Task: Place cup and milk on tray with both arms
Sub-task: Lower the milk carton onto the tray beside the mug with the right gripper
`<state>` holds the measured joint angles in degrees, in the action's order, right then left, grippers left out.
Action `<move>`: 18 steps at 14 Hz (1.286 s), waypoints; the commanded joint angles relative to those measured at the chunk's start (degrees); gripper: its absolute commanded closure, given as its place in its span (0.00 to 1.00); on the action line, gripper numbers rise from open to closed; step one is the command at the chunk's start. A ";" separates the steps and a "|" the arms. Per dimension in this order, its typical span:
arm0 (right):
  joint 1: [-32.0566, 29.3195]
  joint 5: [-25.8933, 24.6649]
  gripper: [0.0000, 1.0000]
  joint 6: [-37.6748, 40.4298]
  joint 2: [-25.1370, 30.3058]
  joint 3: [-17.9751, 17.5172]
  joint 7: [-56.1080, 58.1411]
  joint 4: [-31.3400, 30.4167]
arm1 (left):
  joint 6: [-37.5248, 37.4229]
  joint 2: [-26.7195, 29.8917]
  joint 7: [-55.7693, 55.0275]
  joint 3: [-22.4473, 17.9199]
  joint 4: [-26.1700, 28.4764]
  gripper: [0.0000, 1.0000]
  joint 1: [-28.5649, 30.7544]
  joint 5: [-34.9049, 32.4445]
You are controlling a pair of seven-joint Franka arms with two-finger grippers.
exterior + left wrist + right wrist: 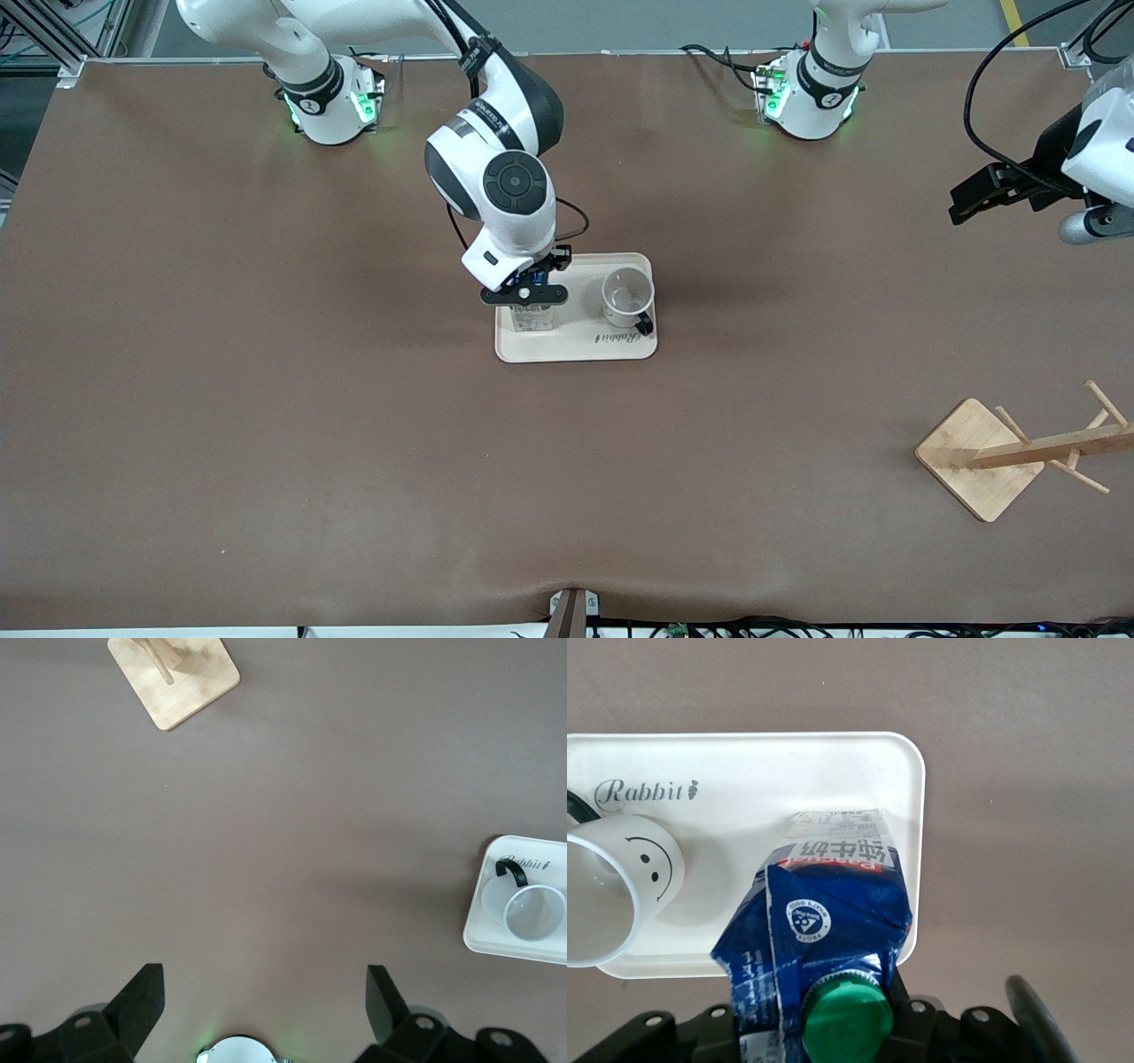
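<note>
**Cup down, milk arriving, release still to come**

Right end effector (pixel 524 295) clamped on the top of the milk (pixel 824 930), fingers either side of the gable just by the green cap (pixel 843 1020), over the right-arm end of the tray (pixel 576 346). Carton upright, base apparently on or just above the tray floor; contact not certain from these views. Cup (pixel 628 297) already standing upright on the same tray toward the left-arm end, handle turned toward the front camera, smiley face (pixel 653 862) turned toward the carton, near it but not touching. "Rabbit" lettering (pixel 616 338) bare along the tray edge nearest the front camera. Tray itself about mid-desk, somewhat closer to the edge where the bases stand.

Left end effector (pixel 266 997) waiting up in the air over the left-arm end of the desk, fingers spread wide, nothing between them. Wooden rack (pixel 1010 452) toward the near corner at that same end, untouched.

By judgement: cup half done, milk half nearly so. Left: settle the carton, open, lift clear without tipping it against the cup.
</note>
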<state>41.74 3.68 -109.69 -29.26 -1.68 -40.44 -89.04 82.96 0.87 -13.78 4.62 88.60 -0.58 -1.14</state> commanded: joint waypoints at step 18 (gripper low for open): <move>-0.61 1.67 0.00 2.28 -0.19 0.36 0.89 3.61 | -1.13 0.01 0.24 2.41 -1.06 0.00 -0.74 0.35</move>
<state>41.69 3.96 -109.31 -29.46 -1.27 -39.80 -87.15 82.66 0.86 -13.71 6.75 88.07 -1.50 -1.05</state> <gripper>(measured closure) 0.000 0.000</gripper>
